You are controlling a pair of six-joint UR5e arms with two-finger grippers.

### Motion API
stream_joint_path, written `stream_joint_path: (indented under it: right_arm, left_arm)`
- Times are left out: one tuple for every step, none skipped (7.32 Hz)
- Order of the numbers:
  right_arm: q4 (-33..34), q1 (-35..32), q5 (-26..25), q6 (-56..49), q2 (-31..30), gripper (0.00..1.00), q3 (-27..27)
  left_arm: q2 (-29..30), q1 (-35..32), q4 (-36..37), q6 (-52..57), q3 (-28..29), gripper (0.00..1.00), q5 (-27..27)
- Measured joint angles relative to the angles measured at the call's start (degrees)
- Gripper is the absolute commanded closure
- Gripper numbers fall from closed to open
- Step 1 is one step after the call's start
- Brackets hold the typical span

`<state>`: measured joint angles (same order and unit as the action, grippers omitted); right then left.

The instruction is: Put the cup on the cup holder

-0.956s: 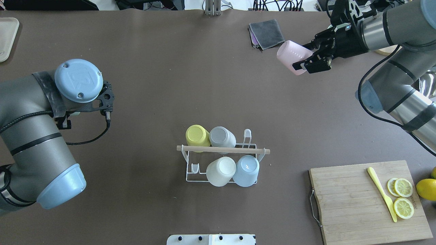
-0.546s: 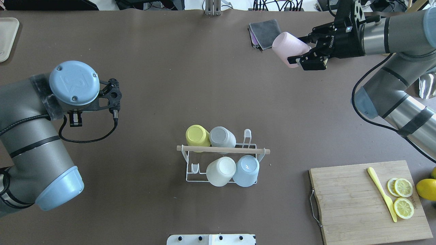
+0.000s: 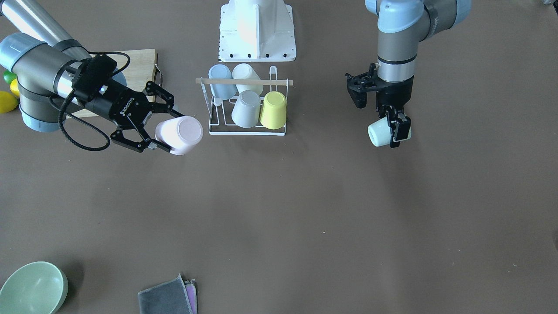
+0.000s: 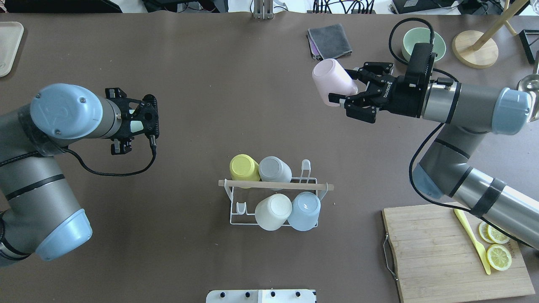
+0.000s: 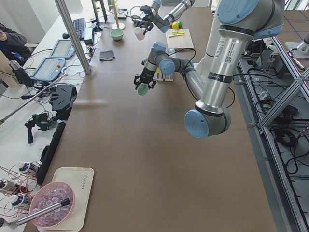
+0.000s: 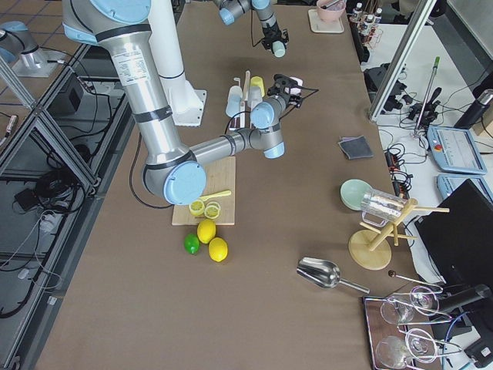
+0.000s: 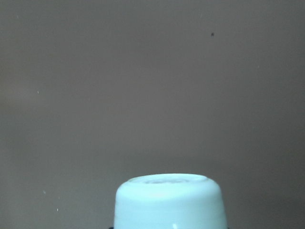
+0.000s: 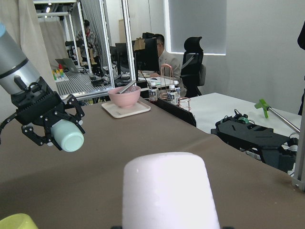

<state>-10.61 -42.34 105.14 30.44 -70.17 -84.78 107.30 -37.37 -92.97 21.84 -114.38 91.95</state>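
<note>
The white wire cup holder [image 4: 276, 184] with a wooden rod stands mid-table and carries yellow, grey, white and blue cups upside down. It also shows in the front-facing view [image 3: 244, 81]. My right gripper [image 4: 351, 90] is shut on a pink cup [image 4: 332, 82], held on its side in the air, far right of the holder. In the front view the pink cup [image 3: 181, 134] hangs left of the holder. My left gripper [image 3: 394, 128] is shut on a mint cup [image 3: 379, 132] above the table, left of the holder in the overhead view.
A wooden cutting board [image 4: 433, 248] with lemon slices and a yellow knife lies front right. A grey cloth [image 4: 330, 41], a green bowl [image 4: 423, 42] and a wooden stand [image 4: 476, 52] sit at the far right. A tray [image 4: 8, 46] is far left.
My right arm has carried the pink cup left and nearer, its forearm swinging down into view. My left wrist has turned and shifted slightly right with the mint cup.
</note>
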Motion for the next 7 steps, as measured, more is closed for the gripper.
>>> stream_joint_path:
  right_arm:
    - [-3.81, 3.4, -3.7, 0.5, -0.87, 0.56, -0.05]
    - [-6.66, 6.11, -7.44, 0.56, -1.44, 0.56, -0.05]
    - [-8.45, 7.92, -9.94, 0.49, -1.92, 0.56, 0.0]
    - [-9.55, 10.02, -12.23, -0.05, -2.66, 0.56, 0.04]
    - [-10.63, 12.41, -14.81, -1.07, -3.52, 0.56, 0.13]
    - [-11.37, 14.1, -16.53, -2.05, -3.95, 0.56, 0.26]
    - [-11.66, 15.17, -17.57, -3.22, -4.08, 0.56, 0.27]
  left_arm:
    - [-3.13, -0.04, -9.66, -0.08, -0.19, 1.0, 1.45]
    - [-6.53, -0.06, -19.93, -0.14, -0.24, 1.0, 2.03]
    - [-9.32, -0.06, -28.89, -0.19, -0.16, 1.0, 2.22]
    - [-11.39, -0.02, -36.1, -1.15, -0.02, 1.0, 2.28]
    - [-12.64, 0.03, -41.03, -4.19, 0.08, 1.0, 2.48]
    - [-13.55, 0.1, -45.77, -7.77, 0.32, 1.0, 2.83]
    - [-14.55, 0.31, -51.57, -10.32, 0.87, 1.0, 3.03]
